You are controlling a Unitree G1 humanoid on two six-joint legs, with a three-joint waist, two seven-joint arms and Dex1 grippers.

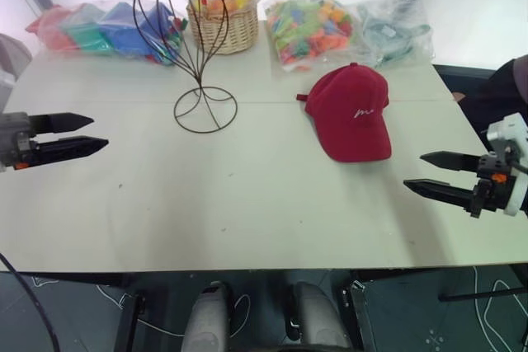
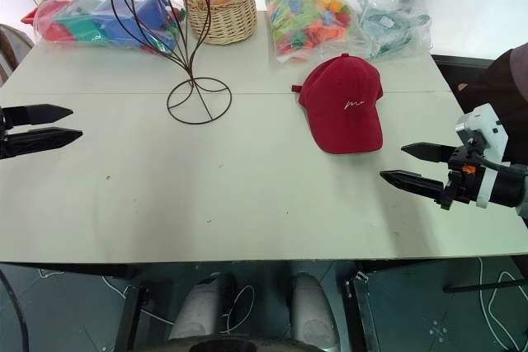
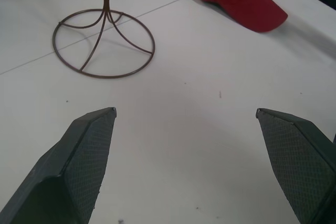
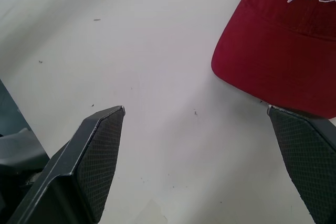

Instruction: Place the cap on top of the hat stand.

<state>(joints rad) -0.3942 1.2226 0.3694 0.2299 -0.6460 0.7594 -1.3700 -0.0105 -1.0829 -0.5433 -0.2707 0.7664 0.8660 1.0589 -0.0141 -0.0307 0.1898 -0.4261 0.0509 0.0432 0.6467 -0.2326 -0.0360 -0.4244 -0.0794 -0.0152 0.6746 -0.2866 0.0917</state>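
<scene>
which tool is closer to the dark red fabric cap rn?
Right. The right tool sits just off the dark red fabric cap brim; the left tool is across the table.

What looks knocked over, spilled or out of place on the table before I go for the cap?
Nothing stands out. The hat stand is upright, the cap lies flat, brim toward the robot, and the basket and bags sit along the far edge.

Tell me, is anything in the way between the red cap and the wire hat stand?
Nothing visible is. The cap lies flat on the table, the hat stand stands apart from it, and bare tabletop lies between. The basket sits behind the stand.
</scene>
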